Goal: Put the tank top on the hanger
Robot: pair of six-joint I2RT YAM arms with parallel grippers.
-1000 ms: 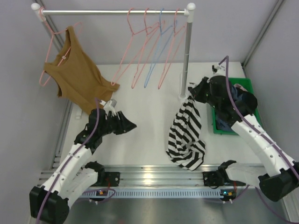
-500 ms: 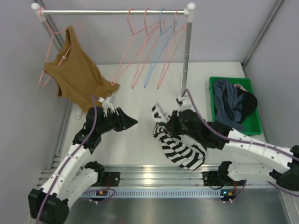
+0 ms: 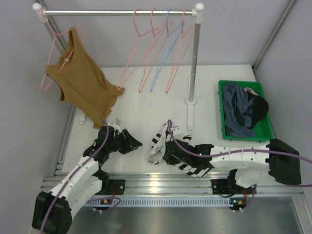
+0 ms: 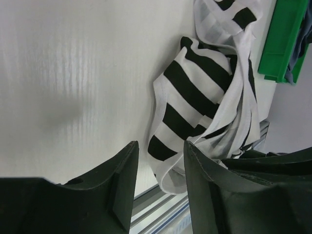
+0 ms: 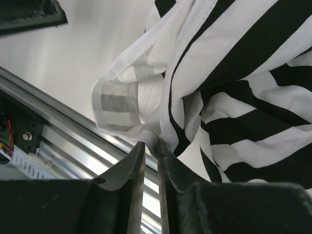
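Right gripper (image 5: 151, 146) pinches the one tank top (image 5: 234, 73), apparently at its hem; left gripper (image 4: 160, 146) gapes empty, cloth just ahead. Three bare pink hangers (image 3: 129, 64) beyond both.

Striped tank top (image 3: 157, 145) bunched on table (image 3: 146, 107) (near edge); pink hanger (image 3: 141, 56) on rail (image 3: 117, 12).

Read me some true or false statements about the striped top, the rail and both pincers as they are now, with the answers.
1. The right pincer is shut on the striped tank top. True.
2. The left pincer grips a hanger. False: it is open and empty.
3. A brown top hangs at the left end of the rail. True.
4. The striped tank top hangs on the rail. False: it lies bunched on the table.
5. The green bin is empty. False: dark garments lie in it.
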